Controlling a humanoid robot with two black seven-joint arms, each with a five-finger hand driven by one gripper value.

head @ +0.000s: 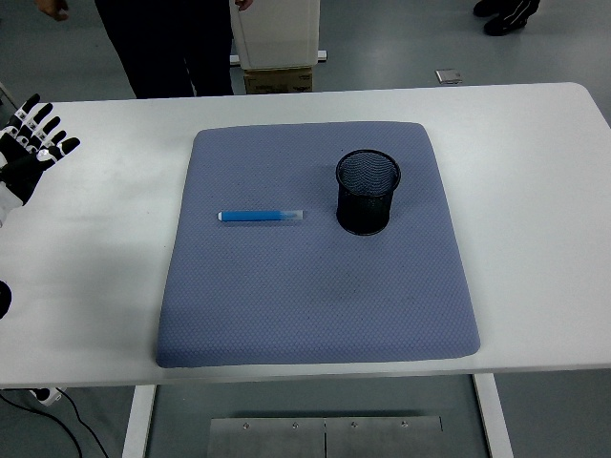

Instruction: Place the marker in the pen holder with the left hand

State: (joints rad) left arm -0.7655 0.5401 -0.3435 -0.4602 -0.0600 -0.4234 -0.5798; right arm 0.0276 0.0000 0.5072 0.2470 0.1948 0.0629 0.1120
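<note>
None done yet: marker [261,217] not picked up, pen holder [368,192] showing nothing inside.
Marker place: flat on blue mat [315,315], lengthwise left to right, just left of pen holder, apart from it.
Pen holder: black mesh cup, upright, right of mat centre.
Left hand [29,153]: far left edge, above white table [535,191], fingers spread, gripping nothing, well apart from marker.
Left to do: reach, grasp, lift, drop into holder.
Count: one marker, one holder, one mat, one robot hand.
Person [167,43]: legs only, far side.

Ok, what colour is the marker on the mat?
Blue, with a pale cap end; the marker shows best in the head view.
</note>
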